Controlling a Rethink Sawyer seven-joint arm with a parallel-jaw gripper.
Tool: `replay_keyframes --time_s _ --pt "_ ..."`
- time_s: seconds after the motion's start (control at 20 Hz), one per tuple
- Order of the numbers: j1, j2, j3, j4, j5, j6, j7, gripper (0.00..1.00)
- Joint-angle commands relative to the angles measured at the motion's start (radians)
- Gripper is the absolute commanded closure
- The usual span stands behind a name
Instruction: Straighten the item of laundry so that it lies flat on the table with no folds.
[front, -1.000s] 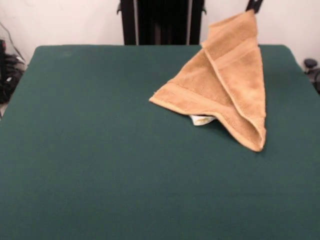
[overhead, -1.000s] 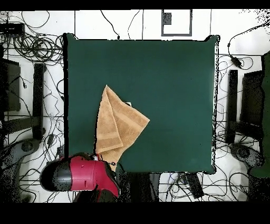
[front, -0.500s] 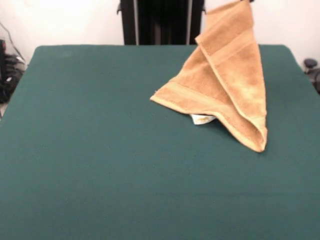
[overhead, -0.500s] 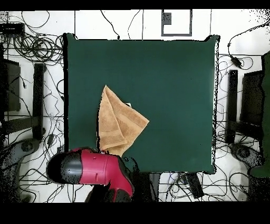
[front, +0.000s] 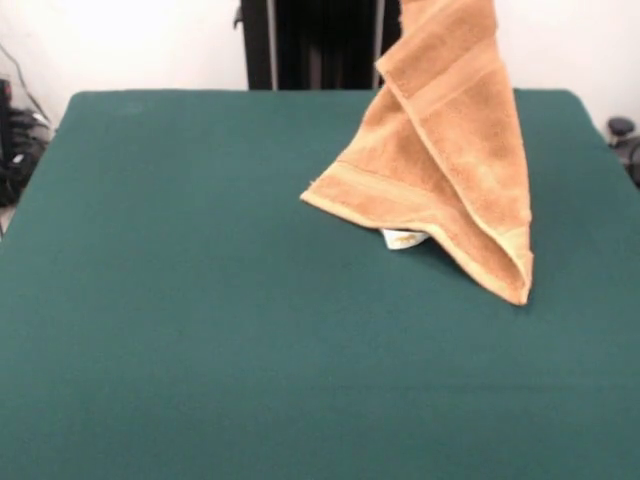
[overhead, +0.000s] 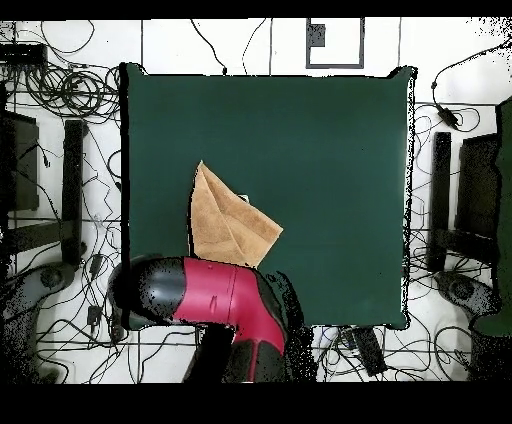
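Note:
The item of laundry (front: 450, 170), a golden-tan towel, stands like a tent on the right rear part of the green table (front: 200, 300). Its top corner is pulled up past the top edge of the front view. Its lower folded edges rest on the cloth, and a white tag (front: 403, 239) peeks out beneath. In the overhead view the towel (overhead: 230, 225) lies near the table's (overhead: 320, 150) lower left. The red arm (overhead: 215, 300) covers the towel's lower end and hides the gripper. The taut raised corner shows the gripper is holding it.
Cables and black stands (overhead: 70, 190) surround the table on the floor. A black pedestal frame (front: 320, 45) stands behind the far edge. To the left of the towel and in front of it lies wide bare green cloth.
The towel's held corner has risen and shifted left, out of the front view's top edge. In the overhead view the red arm has moved right and further over the table.

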Motion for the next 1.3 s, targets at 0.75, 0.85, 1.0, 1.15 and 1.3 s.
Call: replay_keyframes --time_s 0.75,0.85,1.0,1.15,1.3 --pt "-0.259 0.099 0.271 -0.350 -0.100 0.468 -0.147 1.00" --pt "-0.292 0.120 0.302 -0.385 -0.109 0.501 -0.165 1.00" --pt "-0.347 0.135 0.338 -0.409 -0.129 0.504 -0.222 1.00" --pt "-0.408 0.149 0.381 -0.428 -0.190 0.455 -0.333 1.00" --pt "-0.485 0.174 0.440 -0.461 -0.286 0.360 -0.482 1.00"
